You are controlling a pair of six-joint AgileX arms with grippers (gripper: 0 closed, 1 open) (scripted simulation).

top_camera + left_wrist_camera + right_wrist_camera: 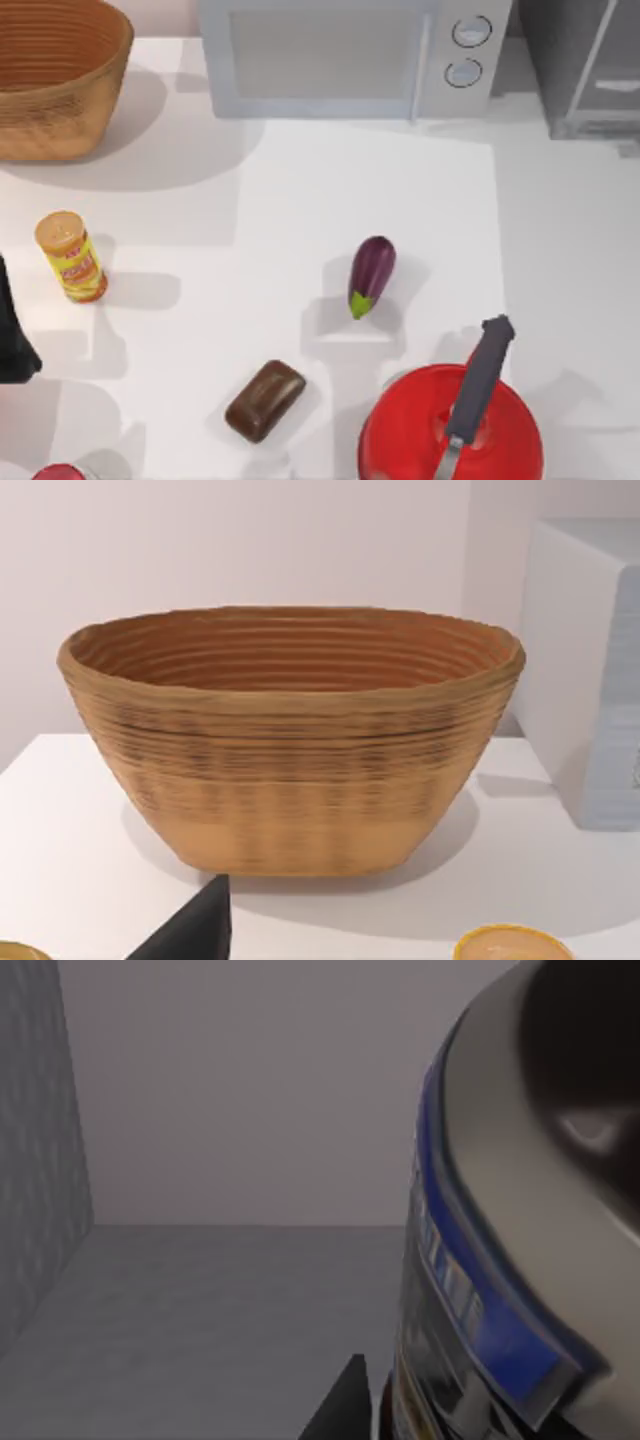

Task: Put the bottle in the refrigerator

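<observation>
Grey refrigerator (560, 60): stood at the table's (300, 200) far right corner, just right of the microwave (340, 55).
Bottle (500, 1260): pale body with a blue band, hard up against my right wrist camera. It hung over a plain grey floor, with a grey wall to one side and a pale wall behind.
Bottle and refrigerator: I could not tell for sure whether that grey space was the refrigerator's inside.
Right pincer (350, 1405): a dark tip showed just beside the bottle. I could not tell whether it gripped the bottle or stood open.
Left pincer (190, 930): a dark wedge low before the woven basket (290, 740). I could not tell whether it was open or closed.
Left arm (10, 335): sat at the table's left edge, just in front of the yellow canister (72, 258).
Yellow canister: upright with an orange lid, near the left edge.
Woven basket: stood at the far left corner, left of the microwave.
Eggplant (371, 274): lay near the table's middle, green stem toward the near edge.
Brown block (265, 400): lay nearer than the eggplant and to its left.
Red pot (410, 440): sat at the near edge, right of the brown block, with a dark handle (482, 375) slanting across its top.
</observation>
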